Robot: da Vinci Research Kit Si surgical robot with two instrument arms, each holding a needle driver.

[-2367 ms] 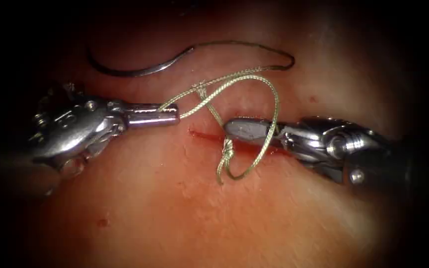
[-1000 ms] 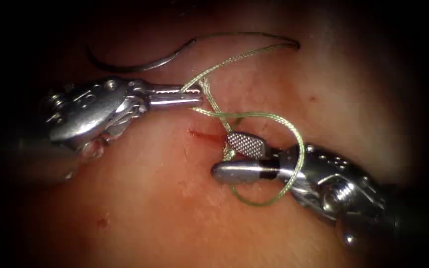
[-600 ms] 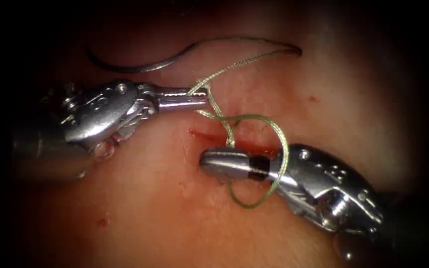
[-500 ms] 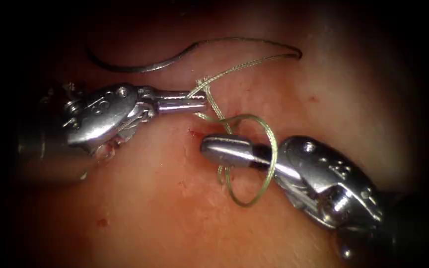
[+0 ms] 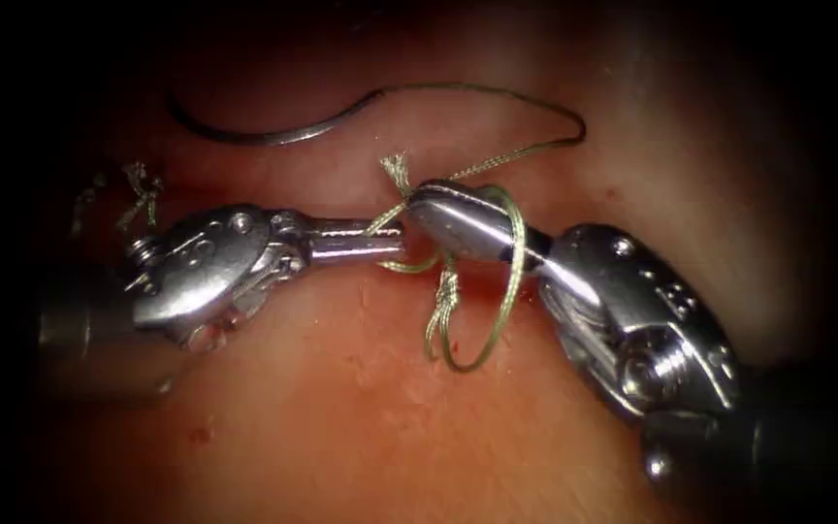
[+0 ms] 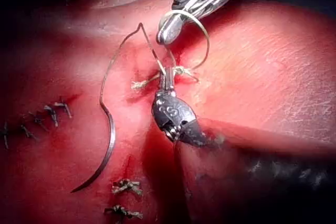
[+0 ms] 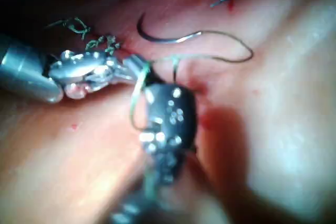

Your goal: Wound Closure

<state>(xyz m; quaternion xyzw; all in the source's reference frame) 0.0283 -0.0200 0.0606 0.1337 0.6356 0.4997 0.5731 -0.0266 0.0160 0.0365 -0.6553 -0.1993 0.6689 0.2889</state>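
The left tool (image 5: 385,240) is reaching in from the left with its jaws pressed together, pinching the needle's thread (image 5: 497,291) partway along; a separate frayed short end is sticking up past the tips. Nose to nose with those tips, the right tool (image 5: 429,204) is lying across the cut (image 5: 472,283) with a loop of the thread hanging around its jaws and sagging beneath them onto the tissue (image 5: 361,417); I cannot tell whether that pair is spread or closed, or gripping anything. A knotted strand is dangling below where the two tips are meeting. Beyond both sets of jaws, on the far side of the cut, the needle (image 5: 254,131) is lying loose on the tissue, held by neither tool, its thread trailing off rightward and curling back toward the jaws.
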